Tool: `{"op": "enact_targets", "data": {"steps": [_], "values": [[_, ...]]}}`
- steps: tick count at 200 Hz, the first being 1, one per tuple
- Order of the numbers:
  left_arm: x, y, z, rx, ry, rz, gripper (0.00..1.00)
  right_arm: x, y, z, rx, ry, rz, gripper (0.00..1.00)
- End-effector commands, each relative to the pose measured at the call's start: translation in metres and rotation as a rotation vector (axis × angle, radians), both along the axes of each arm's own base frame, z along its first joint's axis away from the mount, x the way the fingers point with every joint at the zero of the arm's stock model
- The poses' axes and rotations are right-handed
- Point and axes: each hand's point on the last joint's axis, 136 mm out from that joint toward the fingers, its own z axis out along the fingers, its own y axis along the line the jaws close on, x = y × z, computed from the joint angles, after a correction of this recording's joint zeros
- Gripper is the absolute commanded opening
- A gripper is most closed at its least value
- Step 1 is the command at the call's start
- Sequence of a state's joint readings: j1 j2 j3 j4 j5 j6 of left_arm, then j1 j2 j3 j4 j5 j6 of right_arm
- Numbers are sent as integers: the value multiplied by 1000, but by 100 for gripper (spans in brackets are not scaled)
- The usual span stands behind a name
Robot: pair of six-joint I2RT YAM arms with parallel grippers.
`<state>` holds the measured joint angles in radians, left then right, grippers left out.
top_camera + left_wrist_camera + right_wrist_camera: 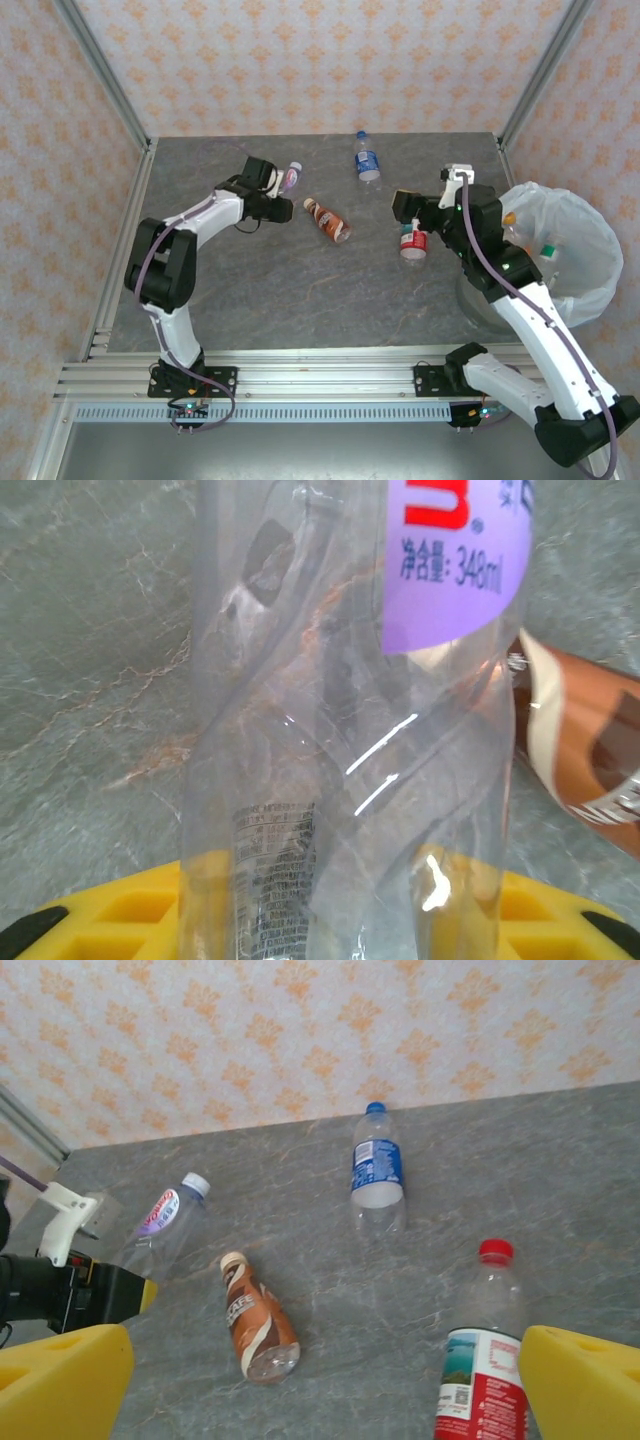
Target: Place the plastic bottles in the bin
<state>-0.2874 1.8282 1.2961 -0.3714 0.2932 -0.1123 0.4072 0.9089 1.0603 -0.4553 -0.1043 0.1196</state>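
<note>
1. Grey marbled tabletop (300, 290) with three bottles loose on it and a fourth in the left gripper, logged here from left to right.
2. Far left: the left gripper (340, 920) has its yellow fingers (110, 920) either side of the clear purple-label bottle (288, 177), which runs straight up between them in the left wrist view. The gap looks narrow, and the jaws have bitten.
3. The brown bottle (327, 221) lies on its side just right of that one, with no gripper on it.
4. The blue-label bottle (367, 160) lies near the back wall, well apart from both arms.
5. The red-label bottle (413, 243), red cap, seems to lie on its side just ahead of the right gripper (322, 1385). That claw gapes fully and holds nothing.
6. The bin (585, 300) stands at the right edge, lined with a white bag. Inside it I make out an orange cap (510, 217) and a green cap (547, 250), so at least two bottles look binned. The bag folds may hide more.
7. My judgement is that the job is partly done, with four bottles left to move. The purple-label one looks next for the left arm and the red-label one for the right.
8. Room: pale wallpaper (300, 60) with an orange motif on three sides and aluminium posts (105, 80) at the corners. A slotted rail (320, 385) at the near edge carries both arm bases.
</note>
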Motion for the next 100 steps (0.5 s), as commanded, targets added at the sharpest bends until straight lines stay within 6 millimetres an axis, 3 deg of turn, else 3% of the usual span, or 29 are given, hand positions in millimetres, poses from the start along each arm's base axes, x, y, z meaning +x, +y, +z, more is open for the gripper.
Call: {"op": "enact_targets", "data": {"steps": [1,50,100], "values": [[-4,-10,27,-5,-92,23,36,5,16,5,66,-7,43,99],[-35,-34,59,-13,-176,0,35,13,21,6,67,0,39,99],[-80,-82,102,-196,-247,-156,35,24,34,-2,174,68,34,99]]}}
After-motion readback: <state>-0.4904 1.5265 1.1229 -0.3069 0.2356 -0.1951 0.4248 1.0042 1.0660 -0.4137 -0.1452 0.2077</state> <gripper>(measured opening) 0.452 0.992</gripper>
